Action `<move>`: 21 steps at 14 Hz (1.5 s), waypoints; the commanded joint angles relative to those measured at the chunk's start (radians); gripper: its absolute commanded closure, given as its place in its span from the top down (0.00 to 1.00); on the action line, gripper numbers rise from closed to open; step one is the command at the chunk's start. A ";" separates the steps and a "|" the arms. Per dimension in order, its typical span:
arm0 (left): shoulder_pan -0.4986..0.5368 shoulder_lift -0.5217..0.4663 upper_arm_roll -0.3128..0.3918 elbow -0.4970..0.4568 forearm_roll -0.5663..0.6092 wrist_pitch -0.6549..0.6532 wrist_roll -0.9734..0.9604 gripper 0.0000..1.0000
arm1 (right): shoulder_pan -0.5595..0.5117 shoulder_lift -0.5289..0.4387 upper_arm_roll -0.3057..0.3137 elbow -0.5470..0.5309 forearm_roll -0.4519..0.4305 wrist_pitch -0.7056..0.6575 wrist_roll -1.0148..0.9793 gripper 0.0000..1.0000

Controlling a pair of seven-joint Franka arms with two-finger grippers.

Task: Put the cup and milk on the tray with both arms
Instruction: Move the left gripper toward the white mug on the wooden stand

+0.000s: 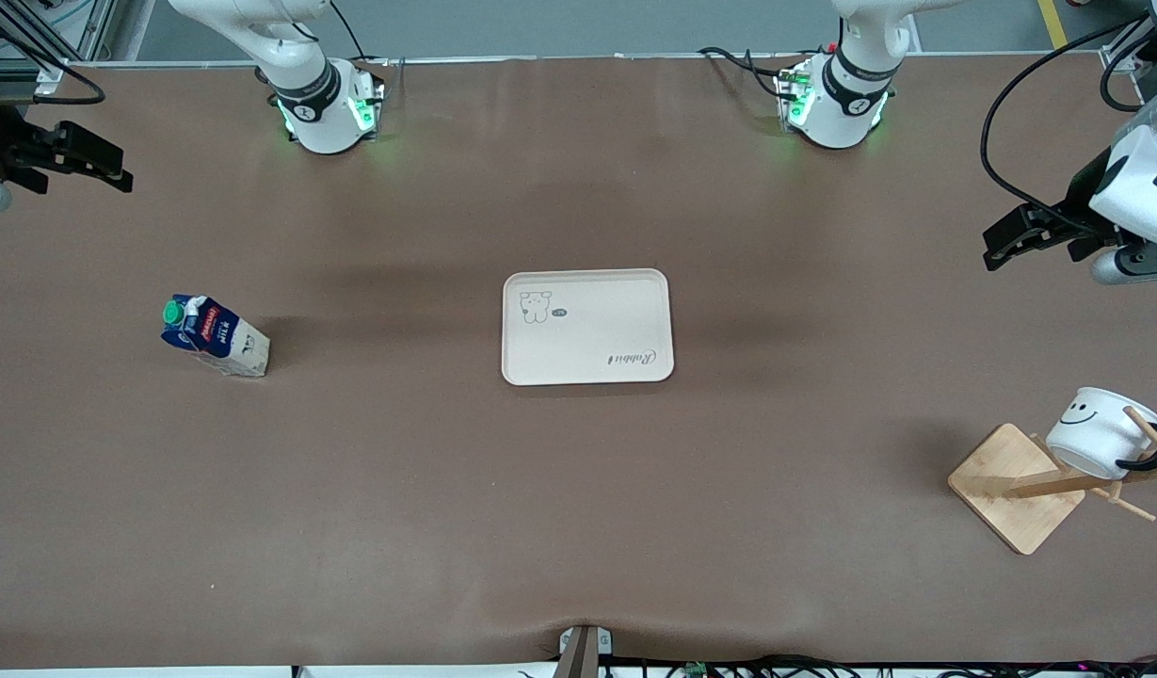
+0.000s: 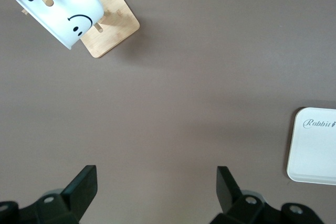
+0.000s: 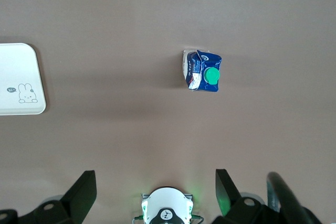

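The wooden rack (image 1: 1016,487) sits closest to the front camera, at about four o'clock from the tray (image 1: 587,327), by the left arm's end of the worktop (image 1: 578,527). The cup (image 1: 1100,431) hangs tipped on one of the rack's pegs, with its smiley face showing. It is well apart from the tray.

The tray lies flat in the middle of the worktop. Nothing is on it yet.

The milk (image 1: 216,336) stands on the worktop at about nine o'clock from the tray, toward the right arm's end. It is also well apart from the tray.

The left claw (image 1: 1011,240) is up in the air over bare worktop, at about twelve o'clock from the rack. Its two fingers (image 2: 84,184) are spread wide and hold nothing.

The right claw (image 1: 88,160) is up over the worktop's edge, at about eleven o'clock from the milk. It is spread wide too and holds nothing.

So the job looks like it has not really begun. Both the cup and the milk must be picked up and put on the tray.
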 commanded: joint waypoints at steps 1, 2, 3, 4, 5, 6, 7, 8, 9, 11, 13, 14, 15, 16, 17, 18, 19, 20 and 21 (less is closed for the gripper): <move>0.005 0.011 -0.006 0.027 0.002 -0.022 0.001 1.00 | 0.003 0.005 -0.003 0.013 0.006 -0.006 -0.001 1.00; 0.005 0.011 -0.006 0.029 0.002 -0.022 0.001 1.00 | 0.003 0.005 -0.003 0.013 0.006 -0.006 0.000 1.00; 0.006 0.011 -0.006 0.029 0.002 -0.022 0.004 1.00 | 0.003 0.005 -0.003 0.013 0.006 -0.006 -0.001 1.00; 0.013 0.011 -0.006 0.029 0.001 -0.022 0.014 1.00 | 0.005 0.005 -0.003 0.013 0.008 -0.005 -0.001 1.00; 0.014 0.011 -0.006 0.030 0.001 -0.031 0.024 1.00 | 0.006 0.005 -0.003 0.013 0.006 -0.005 -0.001 1.00; 0.013 0.011 -0.004 0.029 0.001 -0.043 0.030 1.00 | 0.006 0.005 -0.003 0.015 0.006 -0.005 -0.001 1.00; 0.013 0.011 0.001 0.021 0.002 -0.051 0.038 1.00 | 0.005 0.005 -0.003 0.015 0.006 -0.005 -0.001 1.00; 0.016 0.017 0.001 0.015 0.002 -0.049 0.050 1.00 | 0.005 0.007 -0.003 0.015 0.006 -0.005 -0.001 1.00; 0.028 0.040 0.005 0.021 0.002 -0.043 0.054 1.00 | 0.005 0.007 -0.003 0.015 0.008 -0.005 -0.001 1.00; 0.083 0.080 0.004 0.027 -0.018 -0.003 0.052 1.00 | 0.003 0.008 -0.003 0.016 0.008 -0.005 -0.001 1.00; 0.121 0.152 0.005 0.120 -0.042 -0.006 0.061 1.00 | 0.002 0.015 -0.003 0.016 0.009 -0.005 -0.001 1.00; 0.135 0.165 0.004 0.134 -0.051 -0.021 0.058 1.00 | 0.003 0.019 -0.003 0.018 0.009 -0.005 -0.001 1.00; 0.135 0.168 0.004 0.136 -0.053 -0.029 0.035 1.00 | 0.006 0.022 -0.003 0.022 0.008 -0.005 -0.003 1.00; 0.140 0.169 0.005 0.133 -0.047 -0.029 0.018 1.00 | 0.006 0.022 -0.003 0.024 0.008 -0.006 -0.006 1.00; 0.146 0.163 0.005 0.132 -0.041 -0.031 0.002 1.00 | 0.006 0.024 -0.003 0.028 0.008 -0.006 -0.012 1.00; 0.176 0.145 0.005 0.116 -0.044 -0.034 -0.006 1.00 | 0.006 0.024 -0.003 0.030 0.008 -0.006 -0.014 1.00; 0.236 0.108 -0.001 0.083 -0.073 -0.016 -0.006 1.00 | 0.005 0.025 -0.003 0.030 0.008 -0.006 -0.014 1.00; 0.265 0.093 -0.001 0.069 -0.149 0.022 0.003 1.00 | 0.006 0.024 -0.003 0.030 0.008 -0.006 -0.014 1.00; 0.269 0.090 0.001 0.066 -0.182 0.058 0.003 1.00 | 0.006 0.024 -0.003 0.030 0.008 -0.006 -0.012 1.00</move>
